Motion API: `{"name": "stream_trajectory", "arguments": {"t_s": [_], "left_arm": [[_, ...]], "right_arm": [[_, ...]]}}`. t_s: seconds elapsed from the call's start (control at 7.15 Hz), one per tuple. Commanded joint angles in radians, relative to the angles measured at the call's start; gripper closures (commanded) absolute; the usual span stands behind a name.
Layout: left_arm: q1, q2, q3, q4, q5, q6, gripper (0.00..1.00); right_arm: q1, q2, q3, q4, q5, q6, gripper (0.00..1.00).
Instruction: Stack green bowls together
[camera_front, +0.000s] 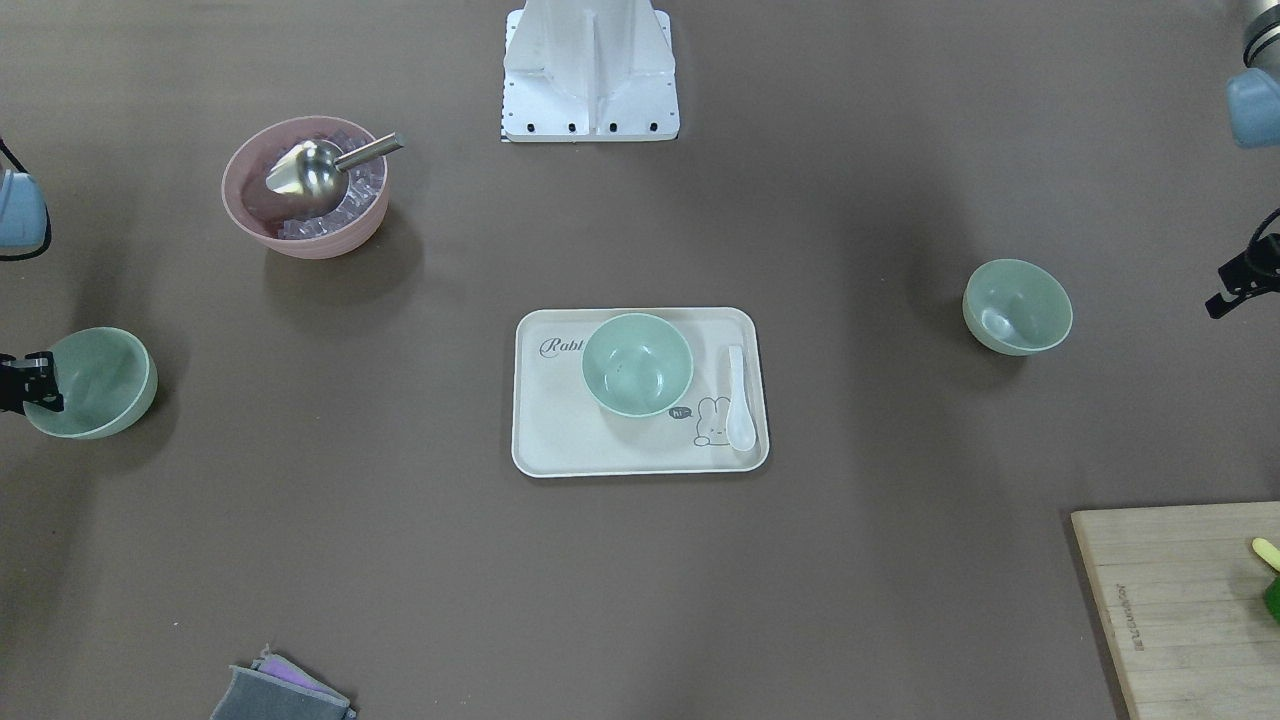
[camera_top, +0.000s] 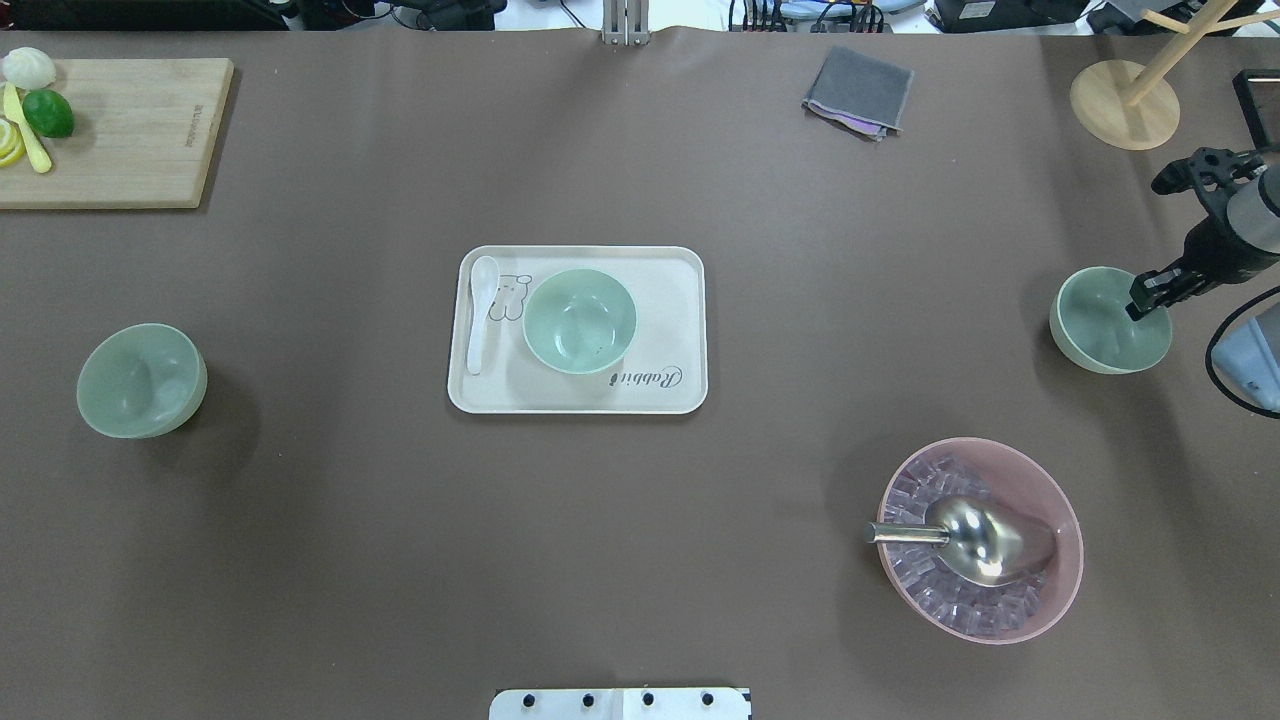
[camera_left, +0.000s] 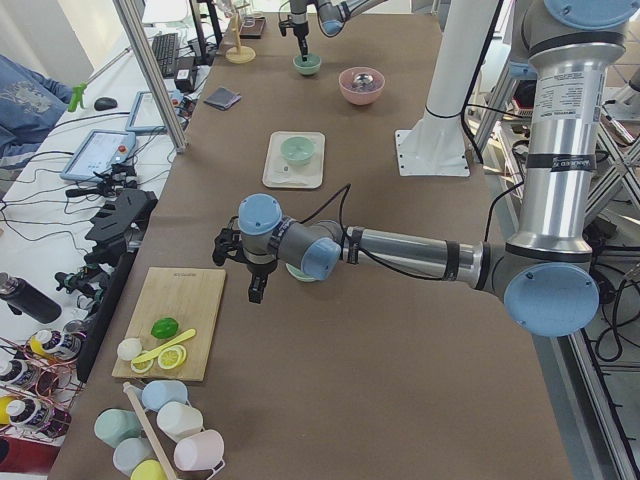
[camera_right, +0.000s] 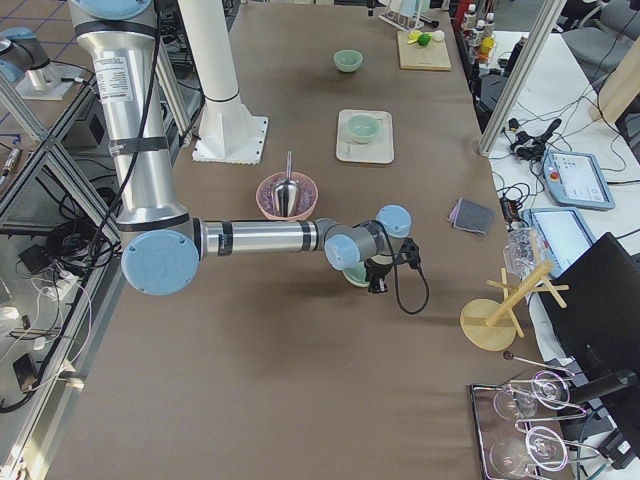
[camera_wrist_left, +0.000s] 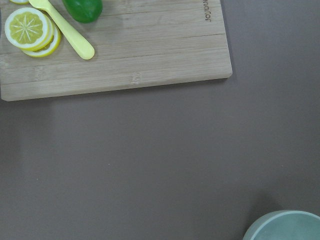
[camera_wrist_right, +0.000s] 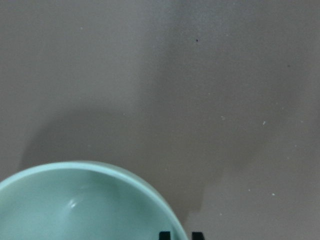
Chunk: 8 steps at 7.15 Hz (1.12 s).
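Observation:
Three pale green bowls show. One (camera_top: 580, 320) stands on the cream tray (camera_top: 670, 390) in the middle. One (camera_top: 140, 380) stands on the table at my left. One (camera_top: 1105, 325) is at my right. My right gripper (camera_top: 1148, 298) is at this bowl's outer rim. In the right wrist view its fingertips (camera_wrist_right: 165, 235) sit astride the rim (camera_wrist_right: 125, 175), still closing on it. My left gripper (camera_front: 1216, 303) hangs beside the left bowl (camera_front: 1017, 306), apart from it. It looks open and empty. The left wrist view shows that bowl's edge (camera_wrist_left: 282, 226).
A pink bowl (camera_top: 1040, 600) with ice and a metal scoop (camera_top: 975, 540) stands near my right bowl. A white spoon (camera_top: 482, 310) lies on the tray. A wooden board (camera_top: 130, 130) with lime and lemon is far left. A grey cloth (camera_top: 858, 92) and wooden stand (camera_top: 1125, 105) are at the far edge.

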Motion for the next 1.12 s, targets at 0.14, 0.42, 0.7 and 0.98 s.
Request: {"name": "stream_trajectory", "arguments": {"t_s": [0.14, 0.42, 0.7, 0.98], "left_arm": [[0.087, -0.002, -0.001, -0.024, 0.001, -0.067, 0.02], [0.204, 0.035, 0.002, -0.098, 0.016, -0.087, 0.06], [0.297, 0.035, 0.008, -0.117, 0.074, -0.115, 0.15], [0.325, 0.034, 0.023, -0.117, 0.085, -0.122, 0.28]], "right_arm": [[0.051, 0.09, 0.05, -0.111, 0.087, 0.017, 1.0], [0.07, 0.26, 0.184, -0.427, 0.136, 0.107, 1.0], [-0.04, 0.333, 0.281, -0.454, 0.132, 0.416, 1.0], [-0.128, 0.387, 0.288, -0.411, 0.121, 0.622, 1.0]]}}
